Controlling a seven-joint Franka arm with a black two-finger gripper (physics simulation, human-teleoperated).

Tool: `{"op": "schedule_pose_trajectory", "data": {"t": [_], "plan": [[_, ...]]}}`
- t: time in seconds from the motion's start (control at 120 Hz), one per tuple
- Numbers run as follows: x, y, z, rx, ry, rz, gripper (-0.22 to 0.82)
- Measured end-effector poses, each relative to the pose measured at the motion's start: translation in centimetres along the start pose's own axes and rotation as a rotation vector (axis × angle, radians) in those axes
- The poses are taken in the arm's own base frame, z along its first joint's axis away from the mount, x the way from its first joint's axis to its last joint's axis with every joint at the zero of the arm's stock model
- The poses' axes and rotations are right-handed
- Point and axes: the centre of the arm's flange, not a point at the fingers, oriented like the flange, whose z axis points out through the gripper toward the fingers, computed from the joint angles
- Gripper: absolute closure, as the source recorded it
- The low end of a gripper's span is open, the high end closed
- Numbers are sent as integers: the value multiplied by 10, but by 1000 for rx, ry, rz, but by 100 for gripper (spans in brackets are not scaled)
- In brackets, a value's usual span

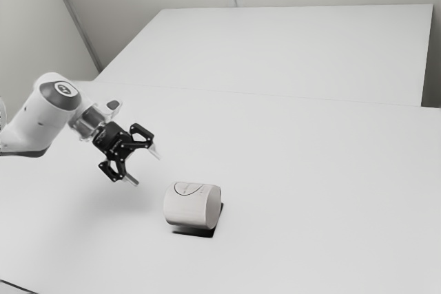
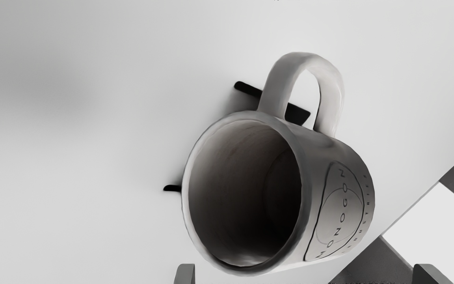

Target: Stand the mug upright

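Note:
In the exterior view the black gripper (image 1: 143, 169) hangs above the table, its two fingers spread apart with nothing between them. The pale mug (image 1: 191, 206) lies on its side to the exterior view's right of the gripper and lower in the picture, apart from it. Seen in the wrist view, the mug (image 2: 339, 201) turns its dark opening towards my hand, with its handle and printed "MONOGON" lettering visible. The open gripper (image 2: 304, 274) has its fingertips wide apart at the bottom edge, and neither touches the mug.
The mug rests on a wide white table (image 1: 310, 170). Behind it stands another white surface (image 1: 296, 46) near the wall. A dark cable (image 1: 17, 287) crosses the exterior view's lower left corner. Beyond the table edge, the wrist view includes a dark and white floor (image 2: 420, 232).

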Motion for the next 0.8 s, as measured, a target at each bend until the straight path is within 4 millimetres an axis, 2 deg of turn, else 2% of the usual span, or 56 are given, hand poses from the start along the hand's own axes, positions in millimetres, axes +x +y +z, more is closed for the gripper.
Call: {"op": "schedule_pose_trajectory", "data": {"t": [0.117,0.242,0.383,0.733,0.8], "plan": [[13,-6,21,-41,-35,-48,0],[17,3,43,-66,-67,-59,0],[20,-4,62,-112,-97,-103,0],[27,-2,91,-225,-137,-174,0],[28,-1,91,-238,-136,-177,6]]}}
